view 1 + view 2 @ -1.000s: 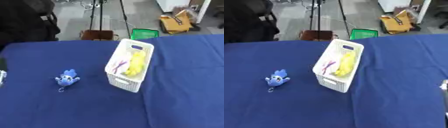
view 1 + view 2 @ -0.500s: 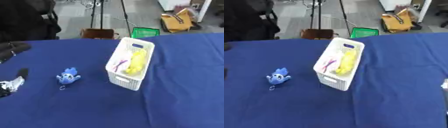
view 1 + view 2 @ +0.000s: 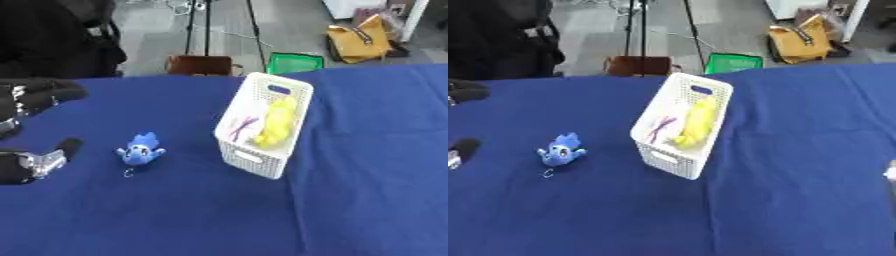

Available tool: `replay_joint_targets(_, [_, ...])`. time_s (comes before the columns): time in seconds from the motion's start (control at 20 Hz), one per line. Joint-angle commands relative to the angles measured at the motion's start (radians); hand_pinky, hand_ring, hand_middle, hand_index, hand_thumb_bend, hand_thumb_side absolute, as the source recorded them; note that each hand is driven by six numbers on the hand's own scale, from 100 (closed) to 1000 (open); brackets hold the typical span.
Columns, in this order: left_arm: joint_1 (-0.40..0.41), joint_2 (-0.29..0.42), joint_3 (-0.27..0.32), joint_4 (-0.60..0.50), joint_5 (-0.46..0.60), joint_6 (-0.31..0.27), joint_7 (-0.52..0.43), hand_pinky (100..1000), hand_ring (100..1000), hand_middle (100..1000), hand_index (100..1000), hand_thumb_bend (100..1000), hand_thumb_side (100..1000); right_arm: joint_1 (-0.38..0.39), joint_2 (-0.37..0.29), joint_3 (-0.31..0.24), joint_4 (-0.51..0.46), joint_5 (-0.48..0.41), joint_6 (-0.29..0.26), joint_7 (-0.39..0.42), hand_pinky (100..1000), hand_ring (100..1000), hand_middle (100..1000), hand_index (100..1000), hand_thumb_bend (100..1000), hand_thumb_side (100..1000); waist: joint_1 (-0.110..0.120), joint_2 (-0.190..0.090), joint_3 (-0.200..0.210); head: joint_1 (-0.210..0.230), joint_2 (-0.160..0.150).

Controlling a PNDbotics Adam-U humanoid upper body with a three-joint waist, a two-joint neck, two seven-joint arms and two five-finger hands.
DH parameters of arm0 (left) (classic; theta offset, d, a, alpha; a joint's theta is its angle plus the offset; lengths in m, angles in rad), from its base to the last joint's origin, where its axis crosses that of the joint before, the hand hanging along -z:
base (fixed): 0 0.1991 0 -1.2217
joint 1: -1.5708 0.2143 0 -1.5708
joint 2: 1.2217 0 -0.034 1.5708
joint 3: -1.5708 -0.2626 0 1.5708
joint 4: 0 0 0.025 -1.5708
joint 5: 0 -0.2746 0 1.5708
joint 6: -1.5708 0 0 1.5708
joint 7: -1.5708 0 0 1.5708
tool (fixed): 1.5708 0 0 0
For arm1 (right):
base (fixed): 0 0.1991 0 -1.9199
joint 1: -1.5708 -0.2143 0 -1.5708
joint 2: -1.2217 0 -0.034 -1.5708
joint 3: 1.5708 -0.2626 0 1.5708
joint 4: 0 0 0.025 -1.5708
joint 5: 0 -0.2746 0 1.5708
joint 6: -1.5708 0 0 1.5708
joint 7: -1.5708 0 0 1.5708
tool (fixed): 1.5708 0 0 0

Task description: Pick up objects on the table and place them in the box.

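Left eye view: left hand point(image 3: 35, 162) spread, holding nothing, near blue plush toy point(image 3: 140, 150) lying on blue table point(image 3: 367, 200), left of white basket point(image 3: 262, 125). Risk: fingers nudge toy away. Right hand: sliver only, can't tell.

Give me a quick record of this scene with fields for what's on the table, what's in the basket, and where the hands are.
surface: table with blue cloth
on table: small blue toy, left of the basket, apart from it
container: white basket, upright
in basket: yellow object and a thin purple item
left hand: left hand at the left edge, near the blue toy, not touching it
right hand: only a pale sliver at the right edge of the right eye view
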Motion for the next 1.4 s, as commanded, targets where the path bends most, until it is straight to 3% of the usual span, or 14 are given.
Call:
replay_joint_targets(0.05, [-0.056,0.019,-0.028,0.062,0.04,0.078,-0.013,900,958,945,1000,424,936,-0.005,-0.005,0.004,-0.016,-0.009,-0.011,-0.004,770,752,699,798,100,898,0.001,-0.025,-0.002,0.008,0.001])
replay_joint_targets(0.15, [-0.095,-0.001,-0.058,0.102,0.063,0.139,-0.033,890,950,936,1000,457,901,-0.003,-0.003,0.006,-0.016,-0.012,-0.01,-0.002,770,752,698,798,100,896,0.003,-0.024,-0.005,0.011,0.0])
replay_joint_targets(0.3, [-0.129,-0.018,-0.082,0.129,0.083,0.175,-0.056,888,948,934,1000,459,884,-0.002,-0.002,0.007,-0.016,-0.015,-0.009,0.0,770,752,698,798,100,895,0.004,-0.024,-0.008,0.011,-0.002])
replay_joint_targets(0.35, [-0.135,-0.022,-0.087,0.135,0.087,0.179,-0.062,889,950,936,1000,435,788,-0.002,-0.001,0.008,-0.016,-0.015,-0.009,0.0,770,752,697,797,100,893,0.005,-0.024,-0.009,0.011,-0.002])
replay_joint_targets(0.5, [-0.174,-0.044,-0.108,0.178,0.105,0.189,-0.105,886,947,932,1000,411,754,0.0,0.0,0.01,-0.016,-0.02,-0.008,0.003,769,753,697,796,100,889,0.007,-0.023,-0.015,0.016,0.001])
replay_joint_targets(1.25, [-0.303,-0.152,-0.188,0.382,0.083,0.208,-0.245,855,933,923,996,448,756,0.002,0.006,0.016,-0.016,-0.031,-0.003,0.01,769,753,696,793,100,882,0.01,-0.018,-0.03,0.027,-0.007])
replay_joint_targets(1.35, [-0.307,-0.16,-0.196,0.401,0.08,0.207,-0.266,855,933,925,1000,459,742,0.003,0.006,0.016,-0.016,-0.032,-0.003,0.01,769,753,696,793,100,882,0.01,-0.017,-0.033,0.029,-0.007])
replay_joint_targets(1.4, [-0.309,-0.164,-0.199,0.407,0.079,0.203,-0.275,833,917,910,1000,453,689,0.003,0.006,0.016,-0.016,-0.032,-0.003,0.01,769,753,695,791,100,880,0.011,-0.016,-0.034,0.029,-0.008])
